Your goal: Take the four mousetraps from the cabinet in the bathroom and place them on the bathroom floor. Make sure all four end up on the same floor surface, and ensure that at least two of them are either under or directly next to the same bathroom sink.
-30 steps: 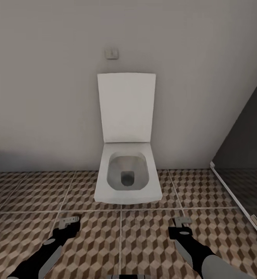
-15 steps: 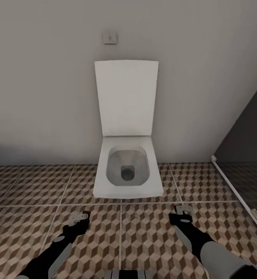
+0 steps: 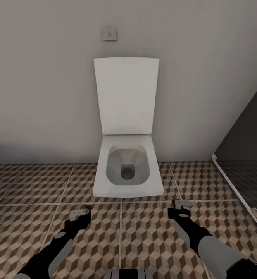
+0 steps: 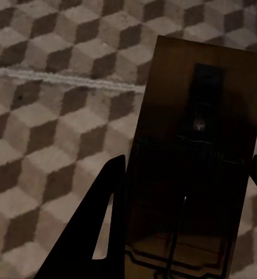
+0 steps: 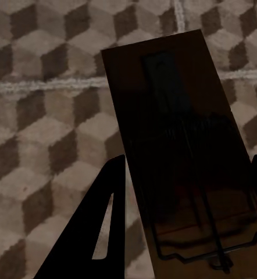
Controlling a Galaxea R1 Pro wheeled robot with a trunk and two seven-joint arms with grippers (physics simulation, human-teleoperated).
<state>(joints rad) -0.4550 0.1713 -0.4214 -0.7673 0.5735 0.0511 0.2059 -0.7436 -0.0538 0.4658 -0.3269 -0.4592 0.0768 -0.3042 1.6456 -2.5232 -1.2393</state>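
A mousetrap [image 4: 192,168] is pinched flat between the fingers of the left gripper [image 3: 81,213], its long axis running out along them over the bathroom floor [image 3: 23,186]. A second mousetrap [image 5: 184,157] is clamped likewise in the right gripper [image 3: 179,205], before the toilet [image 3: 126,170].

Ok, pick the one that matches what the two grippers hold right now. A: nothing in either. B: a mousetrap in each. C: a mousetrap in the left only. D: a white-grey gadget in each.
B: each wrist view shows a mousetrap between the fingers, above the bathroom floor, held by the left gripper and the right gripper.
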